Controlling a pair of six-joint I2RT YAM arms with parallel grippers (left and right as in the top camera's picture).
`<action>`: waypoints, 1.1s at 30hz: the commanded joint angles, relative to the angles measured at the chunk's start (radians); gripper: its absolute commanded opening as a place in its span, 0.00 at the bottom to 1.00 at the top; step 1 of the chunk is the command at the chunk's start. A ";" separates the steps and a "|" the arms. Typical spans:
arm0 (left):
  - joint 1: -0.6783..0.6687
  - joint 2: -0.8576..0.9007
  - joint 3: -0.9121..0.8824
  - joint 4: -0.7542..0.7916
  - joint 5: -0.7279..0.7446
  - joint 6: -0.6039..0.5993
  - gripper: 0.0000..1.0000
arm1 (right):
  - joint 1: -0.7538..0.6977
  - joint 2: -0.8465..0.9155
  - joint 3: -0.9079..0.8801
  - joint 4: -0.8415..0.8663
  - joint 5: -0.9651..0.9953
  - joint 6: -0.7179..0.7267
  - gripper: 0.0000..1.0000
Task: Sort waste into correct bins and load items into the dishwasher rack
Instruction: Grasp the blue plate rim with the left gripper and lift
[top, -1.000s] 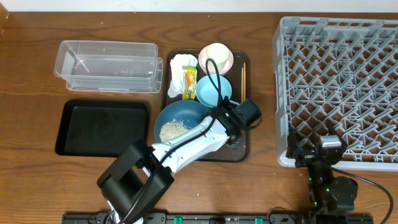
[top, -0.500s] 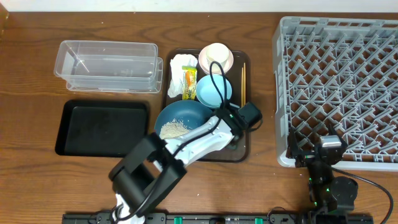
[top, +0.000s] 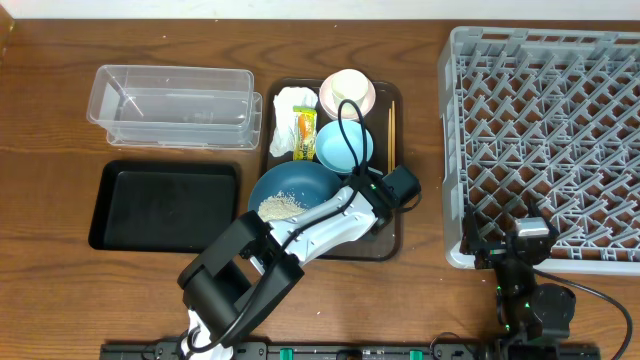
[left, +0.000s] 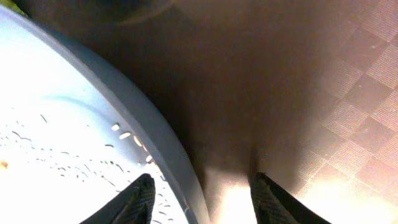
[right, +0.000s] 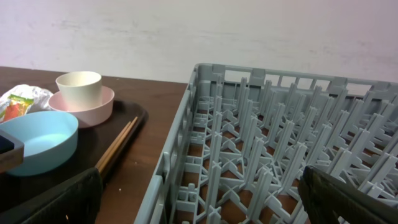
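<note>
The dark-blue plate (top: 296, 183) lies on the brown tray (top: 388, 243), with white rice crumbs (top: 278, 207) on it. My left gripper (top: 352, 200) is at the plate's right rim. In the left wrist view that gripper (left: 206, 198) is open and straddles the rim of the plate (left: 155, 140): one finger over the inside, one outside over the tray. The light-blue bowl (top: 343, 143), the white cup (top: 345, 87) in the pink bowl (top: 364, 102), the chopsticks (top: 391, 125), the napkin (top: 292, 103) and the wrapper (top: 303, 133) share the tray. My right gripper (right: 199, 205) hangs open at the grey rack's (top: 550, 140) near-left corner.
The clear container (top: 175, 105) sits left of the tray, and the black tray (top: 165, 205) lies in front of it. The left arm reaches across the plate from the front. The right arm's base (top: 530, 300) stands just before the rack.
The left jaws have narrowed around the plate's rim, and the left arm has shifted slightly. The right arm has not moved.
</note>
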 joint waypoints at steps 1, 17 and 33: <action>0.000 -0.026 0.011 -0.010 -0.039 0.002 0.49 | -0.005 -0.006 -0.002 -0.003 0.002 -0.012 0.99; -0.002 -0.068 0.013 -0.011 -0.042 -0.021 0.09 | -0.005 -0.006 -0.002 -0.003 0.002 -0.012 0.99; -0.002 -0.069 0.135 -0.177 -0.042 -0.043 0.06 | -0.005 -0.006 -0.002 -0.003 0.002 -0.012 0.99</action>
